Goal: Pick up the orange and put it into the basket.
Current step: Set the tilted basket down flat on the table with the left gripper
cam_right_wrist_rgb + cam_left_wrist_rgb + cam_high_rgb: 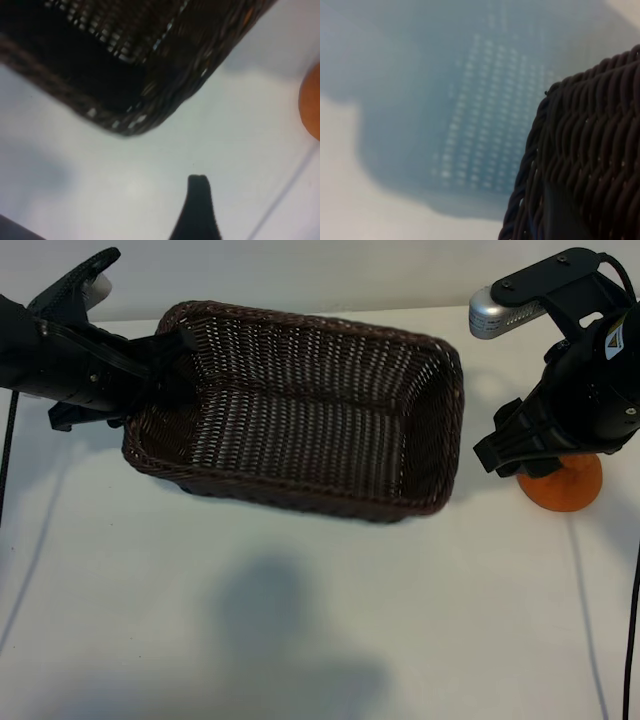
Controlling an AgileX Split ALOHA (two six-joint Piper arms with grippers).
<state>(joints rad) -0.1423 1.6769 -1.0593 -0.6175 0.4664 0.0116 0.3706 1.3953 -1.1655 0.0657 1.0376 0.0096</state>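
- My left claw [172,362] is at the 9 o'clock end of the big rectangular dark brown woven wicker basket [300,495], jaws part open and sitting right at the braided rim. Honestly can't tell if the rim is between them or they're only touching it.
- From my left wrist cam, the basket's woven corner [590,150] fills the lower right of the view, super close, with the white tabletop [350,200] beyond it.
- My right claw [510,452] hangs off the basket's 3 o'clock end, jaws spread wide, nothing in them.
- The small round orange fruit [565,485] sits on the table [300,640] right under my right arm, at about 3 o'clock from the basket, apart from it. Not in the basket yet.
- Right wrist cam: one dark fingertip [198,187] over bare table, basket corner [165,95] near, orange [311,102] peeking in at the frame edge.
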